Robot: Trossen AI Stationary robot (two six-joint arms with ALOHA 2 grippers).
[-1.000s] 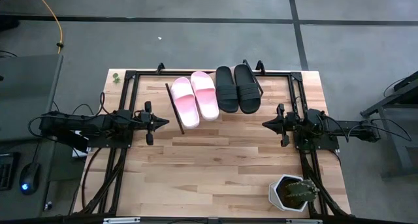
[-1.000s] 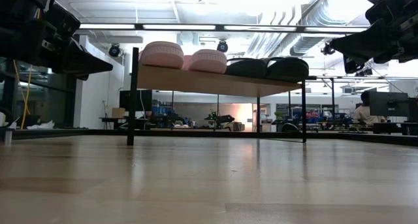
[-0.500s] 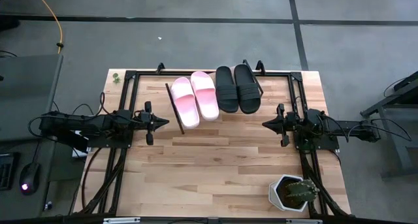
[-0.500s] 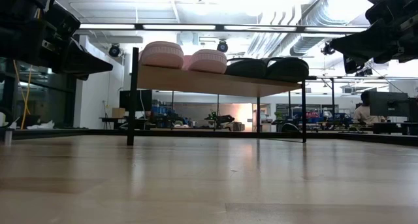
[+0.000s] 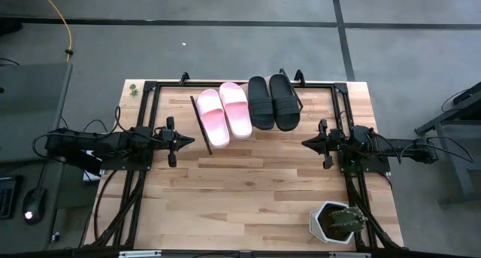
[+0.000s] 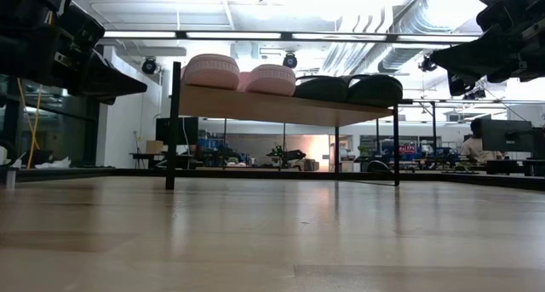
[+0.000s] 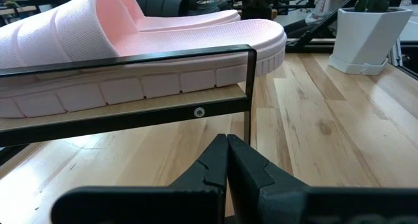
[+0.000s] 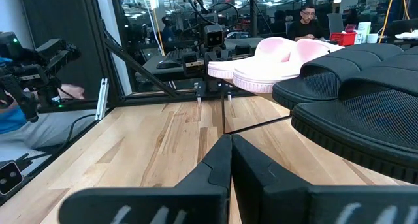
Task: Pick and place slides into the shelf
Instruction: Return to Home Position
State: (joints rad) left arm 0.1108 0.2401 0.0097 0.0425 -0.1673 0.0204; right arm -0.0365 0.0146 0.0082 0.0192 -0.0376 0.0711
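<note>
Four slides [image 5: 235,111] abreast on shelf [image 6: 281,107]

Grey floor [image 5: 225,47], bright ceiling lights [image 6: 341,1], perhaps cluttered workbenches [image 6: 255,160] beyond.

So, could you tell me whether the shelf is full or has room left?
Full: two pink slides and two black slides lie side by side across the shelf, filling its width.

Readable text: none in any view.
Pink slides [image 5: 225,113]: straps and soles plain, no brand legible.
Black slides [image 5: 272,102]: no mark legible.
Shelf [image 6: 281,105]: bare board edge, no label legible.
Plant pot [image 5: 323,222]: white, near right corner, no print legible.
Far room: coloured signs [image 6: 412,147] behind the table, too small to read.
</note>
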